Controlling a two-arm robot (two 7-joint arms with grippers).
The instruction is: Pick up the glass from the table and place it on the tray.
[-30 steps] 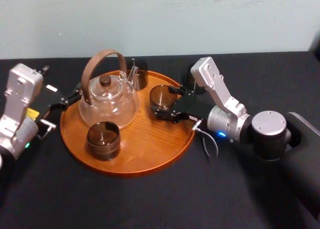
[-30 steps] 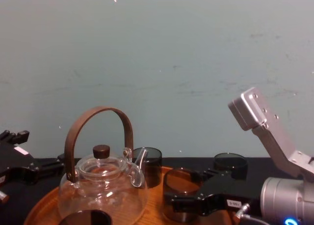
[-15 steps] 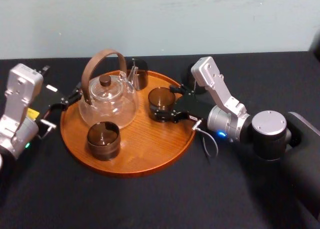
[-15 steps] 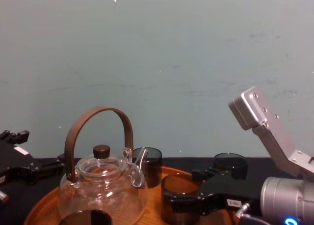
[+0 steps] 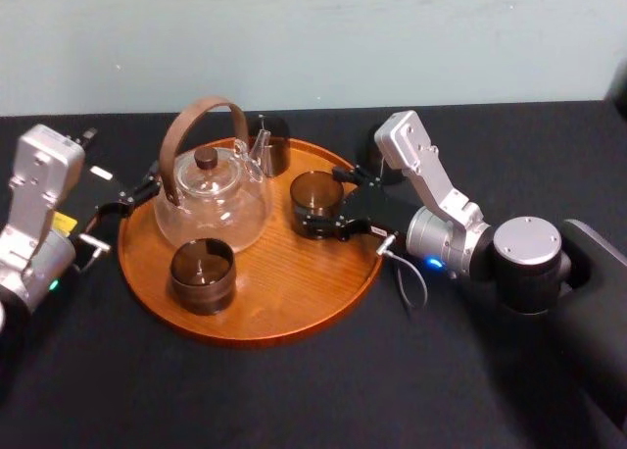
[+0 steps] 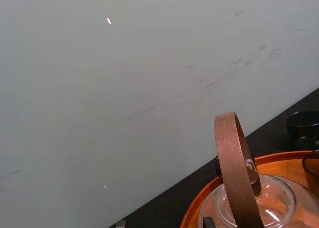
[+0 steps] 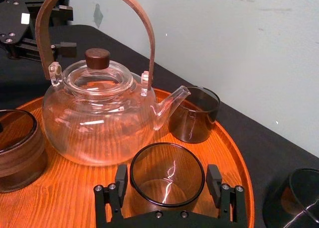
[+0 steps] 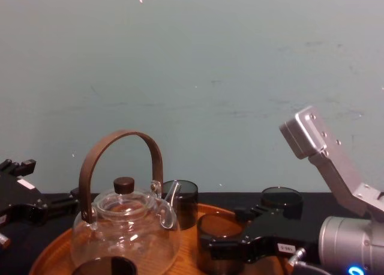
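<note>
The right gripper reaches over the tray's right edge, its fingers open on both sides of the smoky glass – the glass stands upright on the wood, just beside the glass teapot. A second dark glass sits near the tray's front-left edge and a third at its far edge, by the spout. A fourth stands on the black worktop beyond the right rim. The left gripper hovers at the tray's left edge – spread open.
</note>
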